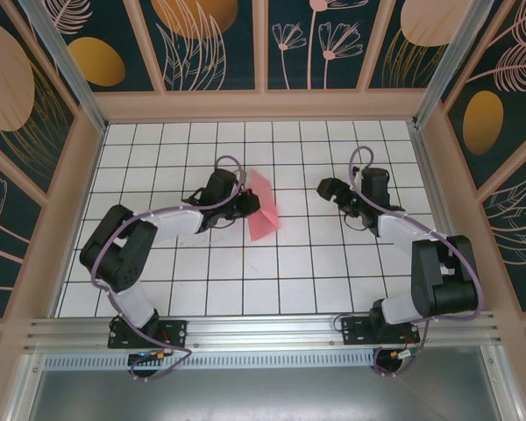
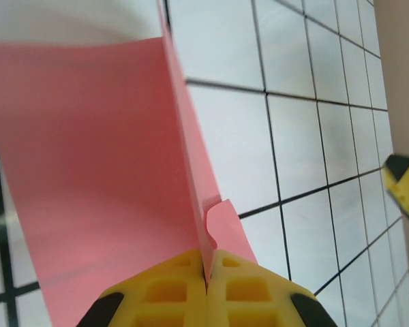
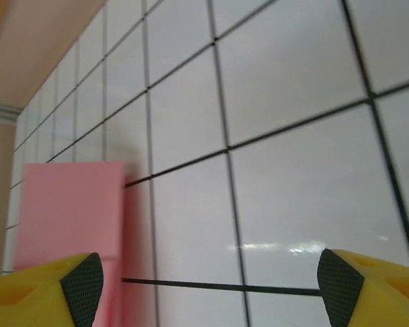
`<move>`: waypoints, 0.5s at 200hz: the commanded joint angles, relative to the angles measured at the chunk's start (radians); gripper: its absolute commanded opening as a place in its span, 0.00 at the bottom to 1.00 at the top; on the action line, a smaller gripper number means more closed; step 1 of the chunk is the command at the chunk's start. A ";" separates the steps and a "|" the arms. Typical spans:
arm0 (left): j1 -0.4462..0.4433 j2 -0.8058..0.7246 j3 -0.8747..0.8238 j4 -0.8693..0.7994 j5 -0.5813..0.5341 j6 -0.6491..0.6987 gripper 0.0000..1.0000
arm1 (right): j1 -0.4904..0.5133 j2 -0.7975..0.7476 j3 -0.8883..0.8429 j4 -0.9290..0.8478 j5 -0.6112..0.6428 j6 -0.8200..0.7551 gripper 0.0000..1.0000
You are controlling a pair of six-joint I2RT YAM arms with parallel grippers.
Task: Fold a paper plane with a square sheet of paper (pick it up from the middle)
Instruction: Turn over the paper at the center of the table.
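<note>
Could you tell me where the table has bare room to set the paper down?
The near tiles between left arm and right arm are bare, as is the far strip beyond the paper. It is crowded mid-table between left gripper and right gripper.

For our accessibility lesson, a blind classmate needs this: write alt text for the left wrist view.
The left pincer, yellow and pressed shut, pinches a pink sheet of paper at its near edge, where a sharp crease runs away up the picture. Behind lies a white table ruled with black grid lines.
</note>
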 commanded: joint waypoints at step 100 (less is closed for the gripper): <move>-0.076 0.098 0.478 -0.695 -0.955 0.404 0.03 | -0.023 -0.021 -0.142 0.127 0.071 0.069 0.86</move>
